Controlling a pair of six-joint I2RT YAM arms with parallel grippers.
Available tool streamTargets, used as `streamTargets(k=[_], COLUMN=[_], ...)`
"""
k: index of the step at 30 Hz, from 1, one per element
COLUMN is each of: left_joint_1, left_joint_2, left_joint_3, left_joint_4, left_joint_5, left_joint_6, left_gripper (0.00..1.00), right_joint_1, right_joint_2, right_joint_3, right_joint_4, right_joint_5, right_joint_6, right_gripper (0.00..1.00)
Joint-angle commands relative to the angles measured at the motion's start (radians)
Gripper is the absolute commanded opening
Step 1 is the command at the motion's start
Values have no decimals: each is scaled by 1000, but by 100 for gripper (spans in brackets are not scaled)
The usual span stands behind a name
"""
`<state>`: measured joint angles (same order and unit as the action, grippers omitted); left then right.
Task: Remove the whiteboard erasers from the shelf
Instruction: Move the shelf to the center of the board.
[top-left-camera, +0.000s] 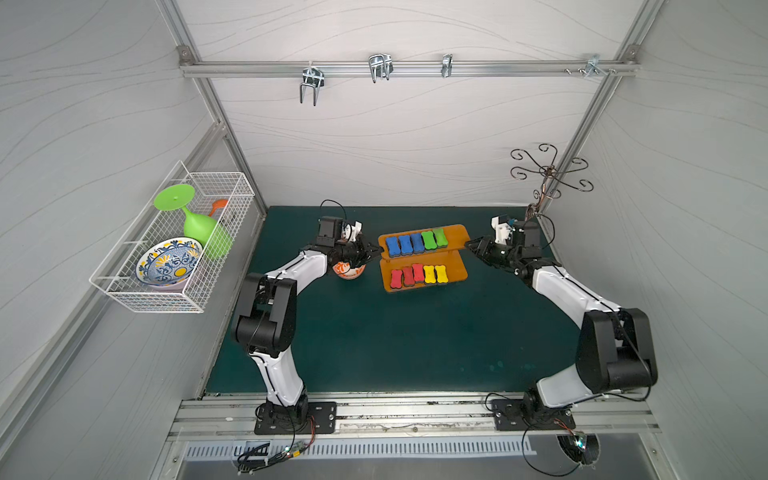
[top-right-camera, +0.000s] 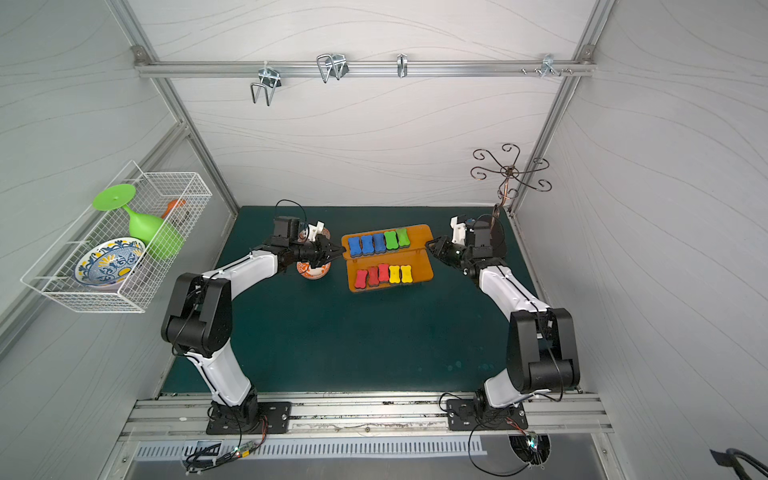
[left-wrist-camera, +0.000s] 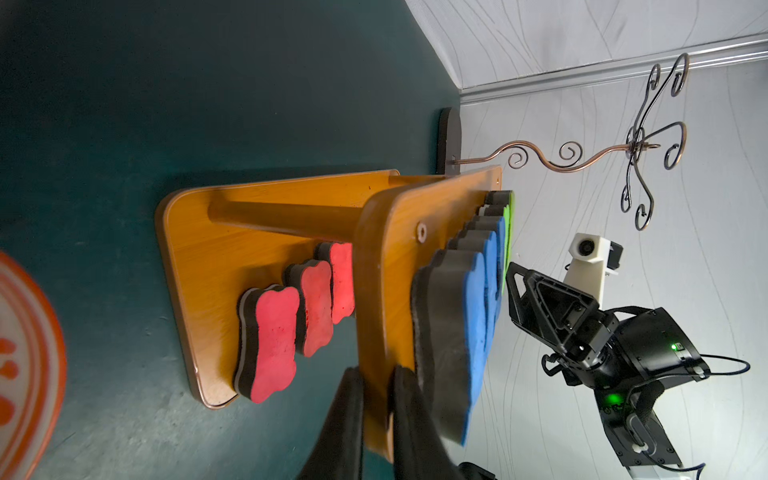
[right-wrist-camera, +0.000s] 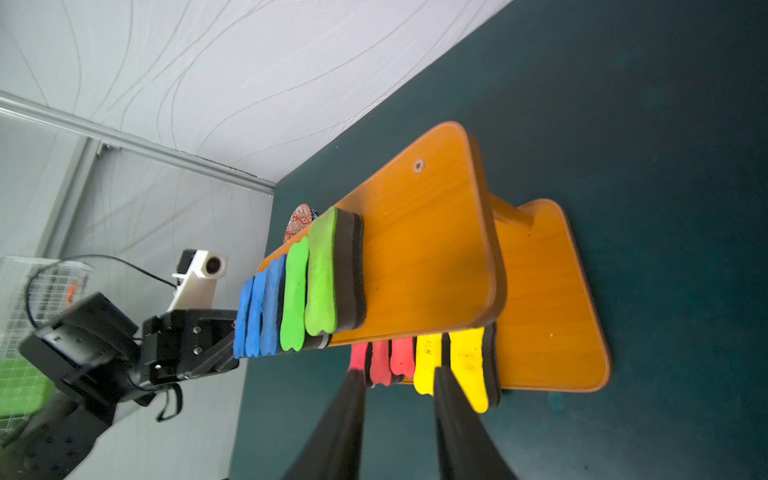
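Observation:
The orange two-tier shelf (top-left-camera: 455, 237) (top-right-camera: 419, 237) stands mid-table. On its upper board lie three blue erasers (top-left-camera: 405, 245) and two green erasers (top-left-camera: 434, 239). Its lower board carries three red erasers (top-left-camera: 408, 275) and two yellow erasers (top-left-camera: 435, 274). My left gripper (top-left-camera: 376, 251) (left-wrist-camera: 376, 374) is shut on the left edge of the upper board (left-wrist-camera: 399, 257), beside the nearest blue eraser (left-wrist-camera: 473, 324). Just off the shelf's right end, my right gripper (top-left-camera: 468, 246) (right-wrist-camera: 397, 374) is open with nothing between its fingers, and the yellow erasers (right-wrist-camera: 467, 365) lie close ahead of it.
A small orange-and-white bowl (top-left-camera: 349, 272) sits under my left wrist. A white wire basket (top-left-camera: 145, 297) on the left wall holds a green goblet and a blue-yellow bowl. A copper hook stand (top-left-camera: 548, 174) rises at the back right corner. Metal hooks (top-left-camera: 380, 66) hang on the rear rail.

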<state>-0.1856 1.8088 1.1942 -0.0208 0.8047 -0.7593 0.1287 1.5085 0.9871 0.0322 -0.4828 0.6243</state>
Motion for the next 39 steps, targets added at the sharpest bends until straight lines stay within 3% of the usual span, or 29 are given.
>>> streamTargets(k=[1,9,20,27,39], left_joint_1=[5,11,11,11,17], left_joint_2=[-19,-8,-5,-5,-22], left_joint_3=[3,21,18,13,7], left_joint_4=[-12,-44,-46,-51,-53], left_joint_5=[-11,-19,-17,-15,-9], left_joint_6=[35,61,71,80,77], left_gripper=[0,0,0,0,0], right_joint_1=[-37,-46,-1,5,11], right_joint_2=[15,108,222,241,196], right_joint_3=[6,78,136,148,107], right_joint_4=[20,48,119,159,148], right_joint_5=[-19,-22,-61,-72,-70], right_joint_6=[14,53,93,115,91], right_gripper=[50,62,62,52,17])
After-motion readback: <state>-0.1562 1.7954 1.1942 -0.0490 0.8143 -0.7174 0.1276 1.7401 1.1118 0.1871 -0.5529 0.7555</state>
